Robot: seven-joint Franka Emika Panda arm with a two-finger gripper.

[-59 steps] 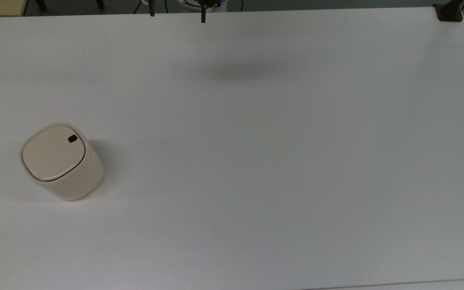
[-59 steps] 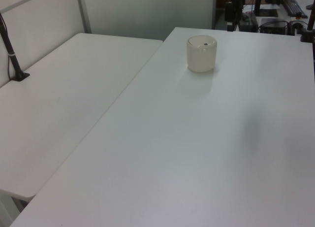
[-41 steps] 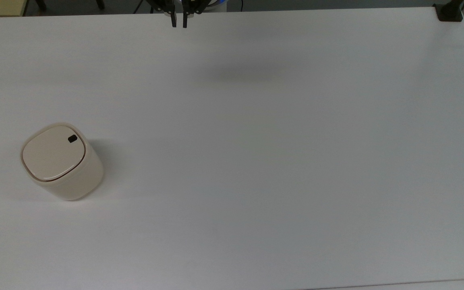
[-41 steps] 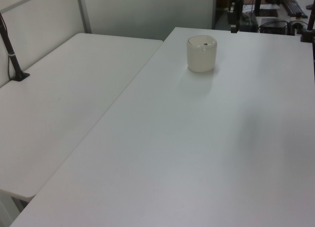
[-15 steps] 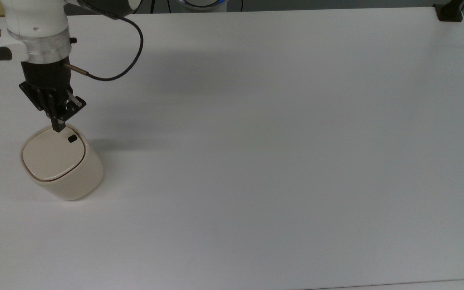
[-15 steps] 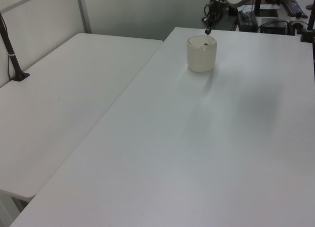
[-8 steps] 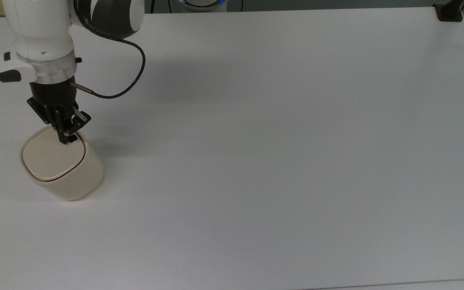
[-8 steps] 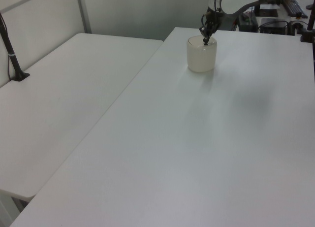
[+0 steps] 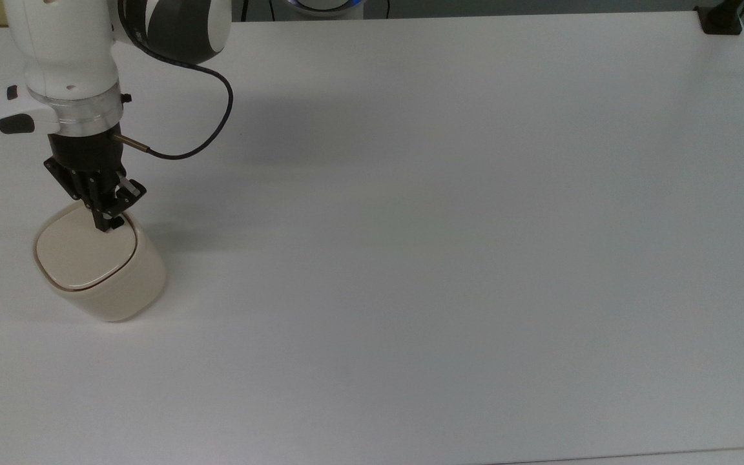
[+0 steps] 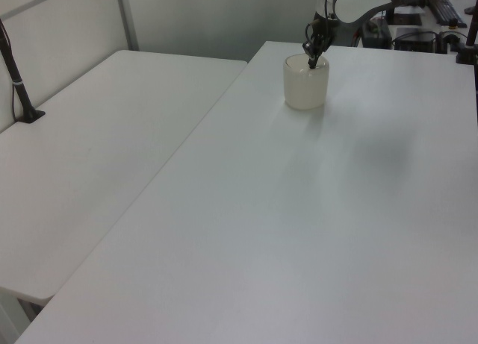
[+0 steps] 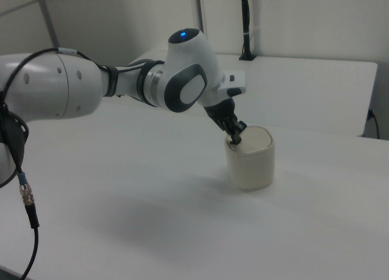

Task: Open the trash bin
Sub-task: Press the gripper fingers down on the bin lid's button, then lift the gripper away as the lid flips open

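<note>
A: The trash bin (image 9: 97, 268) stands upright near the top view's left edge of the white worktop (image 9: 443, 226), long axis vertical, lid flat and closed.

B: Pincer?

A: The pincer (image 9: 104, 224) has its fingers drawn together, holding nothing; the tip meets the lid at its upper-right corner in the top view.

B: Clearance?

A: Bare worktop extends widely toward the top view's right.

You see the trash bin (image 9: 104, 274) as smooth cream plastic with a soft satin sheen, its lid (image 9: 81, 252) flatter and edged by a thin dark rim. Beneath the bin, the table (image 9: 443, 258) looks matt white and even. Above the bin, the arm (image 9: 62, 45) has glossy white shells; the gripper (image 9: 106, 223) looks matt black.
</note>
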